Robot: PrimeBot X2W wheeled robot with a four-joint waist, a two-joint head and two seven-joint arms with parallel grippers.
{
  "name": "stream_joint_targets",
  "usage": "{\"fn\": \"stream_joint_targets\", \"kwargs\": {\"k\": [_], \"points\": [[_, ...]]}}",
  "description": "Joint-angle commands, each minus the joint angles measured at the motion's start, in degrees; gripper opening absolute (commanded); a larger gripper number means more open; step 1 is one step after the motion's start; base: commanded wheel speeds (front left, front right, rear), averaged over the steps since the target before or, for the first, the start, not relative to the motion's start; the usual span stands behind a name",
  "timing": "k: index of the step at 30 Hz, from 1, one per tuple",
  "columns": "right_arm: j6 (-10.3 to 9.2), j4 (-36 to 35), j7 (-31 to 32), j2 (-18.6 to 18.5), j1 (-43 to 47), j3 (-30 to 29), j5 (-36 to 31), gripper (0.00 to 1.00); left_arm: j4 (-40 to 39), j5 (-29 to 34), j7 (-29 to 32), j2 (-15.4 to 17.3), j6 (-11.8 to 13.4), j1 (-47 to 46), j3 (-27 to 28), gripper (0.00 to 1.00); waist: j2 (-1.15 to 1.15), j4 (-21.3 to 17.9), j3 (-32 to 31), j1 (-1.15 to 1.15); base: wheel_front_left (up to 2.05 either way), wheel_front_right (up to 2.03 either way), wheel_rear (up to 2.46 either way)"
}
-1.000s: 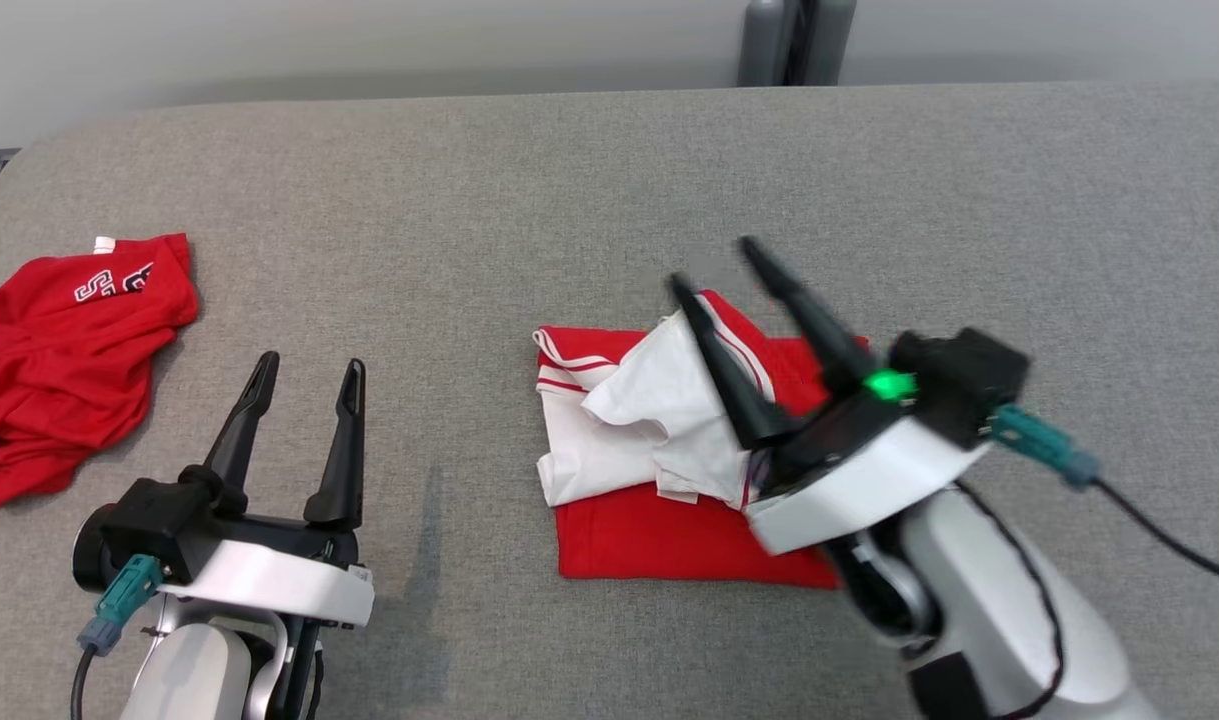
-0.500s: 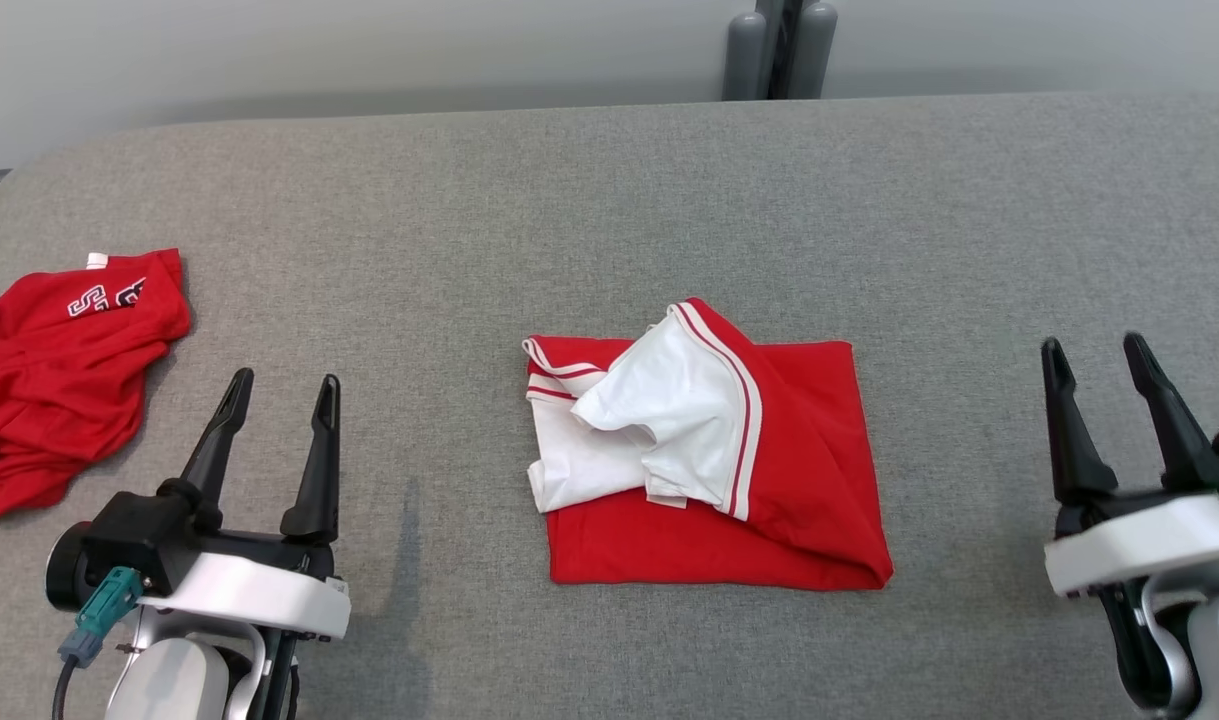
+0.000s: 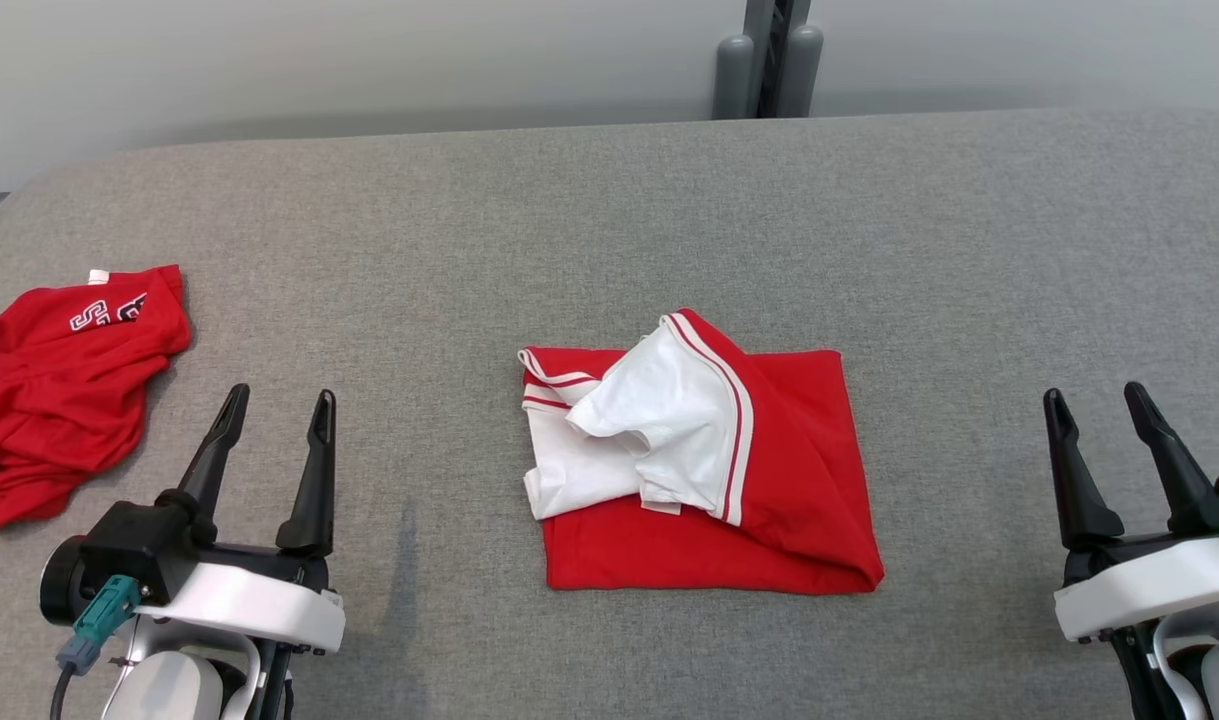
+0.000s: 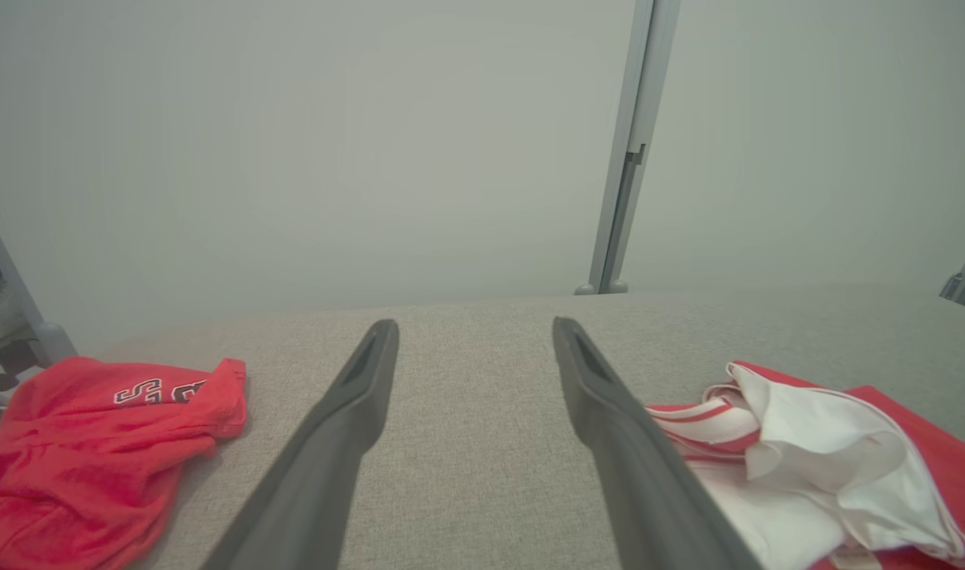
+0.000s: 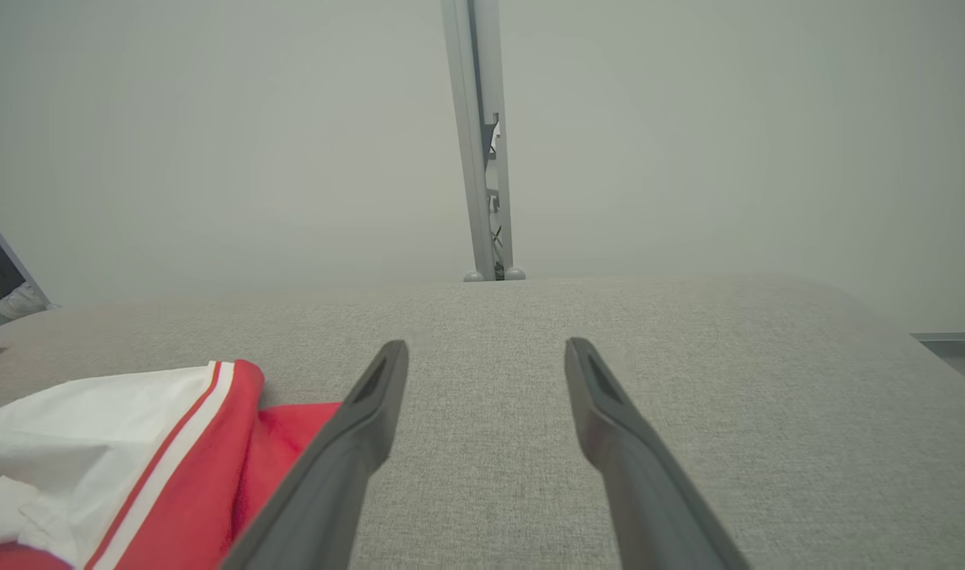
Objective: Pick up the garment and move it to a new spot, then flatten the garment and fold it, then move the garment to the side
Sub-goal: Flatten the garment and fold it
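Roughly squared, the red garment [image 3: 809, 480] lies folded — white striped folds rumpled atop — left gripper [image 3: 280, 395] and right gripper [image 3: 1094, 394] wide.

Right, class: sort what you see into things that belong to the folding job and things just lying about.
Job in hand: folded red-and-white garment; left gripper and right gripper, both open.
Lying about: crumpled red shirt at far left; grey post behind.
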Motion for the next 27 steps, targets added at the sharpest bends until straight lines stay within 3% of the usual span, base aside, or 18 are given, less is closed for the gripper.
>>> {"fn": "stream_joint_targets", "kwargs": {"k": [1, 2, 3, 4, 5, 12, 27], "points": [[-0.02, -0.2, 0.4, -0.7, 0.2, 0.2, 0.7, 1.0, -0.3, -0.4, 0.0, 0.6, 0.2, 0.3, 0.0, 1.0, 0.0, 0.2, -0.1, 0.0, 0.0, 0.0, 0.0], [-0.02, -0.2, 0.4, -0.7, 0.2, 0.2, 0.7, 1.0, -0.3, -0.4, 0.0, 0.6, 0.2, 0.3, 0.0, 1.0, 0.0, 0.2, -0.1, 0.0, 0.0, 0.0, 0.0], [-0.02, 0.0, 0.6, -1.0, -0.2, 0.7, 1.0, 0.52, -0.3, -0.5, 0.0, 0.6, 0.2, 0.3, 0.0, 1.0, 0.0, 0.3, 0.0, 0.0, 0.0, 0.0, 0.0], [-0.02, 0.3, 1.0, -1.2, -0.7, 1.4, 1.5, 0.35, -0.4, -0.4, 0.1, 0.6, 0.2, 0.2, -0.1, 1.0, 0.0, 0.5, 0.1, 0.0, 0.0, 0.0, 0.0], [-0.02, 0.7, 1.3, -1.6, -1.2, 2.0, 1.7, 0.0, -0.5, -0.3, 0.1, 0.5, 0.2, -0.1, -0.3, 1.0, 0.0, 0.8, 0.2, 0.0, 0.0, 0.0, 0.0], [-0.02, 7.1, 1.9, -3.4, -7.4, 8.7, 3.9, 0.0, -0.4, -0.2, 0.0, -0.5, -0.4, -2.2, -1.8, 1.0, 0.0, 3.8, 2.0, 0.0, 0.0, 0.0, 0.0], [-0.02, 28.9, 0.1, -5.2, -24.1, 28.7, 13.3, 0.0, 2.4, -0.2, -1.4, -3.1, -2.0, -6.9, -3.9, 1.0, 0.0, 10.3, 5.8, 0.0, 0.0, 0.0, 0.0]]}}
